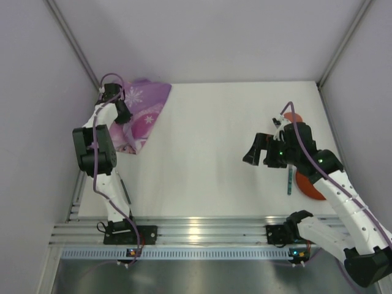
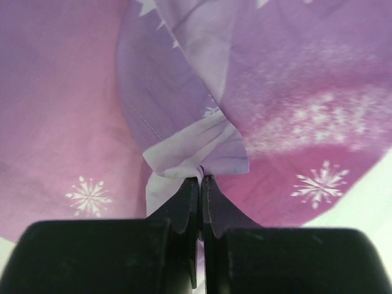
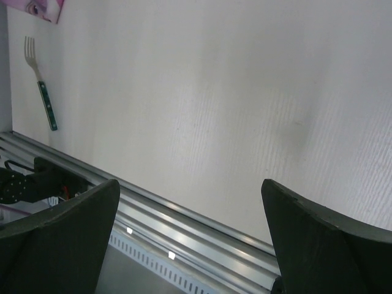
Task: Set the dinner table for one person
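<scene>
Nearest, on the right: fork point(image 1: 289, 182) just beside orange plate point(image 1: 306, 188), not yet laid out. Just past them, hovering over white desk point(image 1: 208, 141) with right fingers point(image 3: 67, 233) spread, empty. Far left corner: pinching the crumpled purple mat point(image 1: 150, 101) between left fingers point(image 2: 187, 205), presumably to drag it flat.

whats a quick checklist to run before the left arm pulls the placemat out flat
1. Grip: the left gripper is shut on a fold of the placemat: ok.
2. Cloth lying flat: not ok, it is bunched at the far left corner.
3. Middle of the dinner table bare for spreading: ok.
4. Other arm out of the way: ok, the right gripper is open, holds nothing and is over the right side.
5. Is the fork clear of the cloth: cannot tell, it lies close to a placemat corner.
6. Is the orange plate clear of the path: ok, far right.
</scene>
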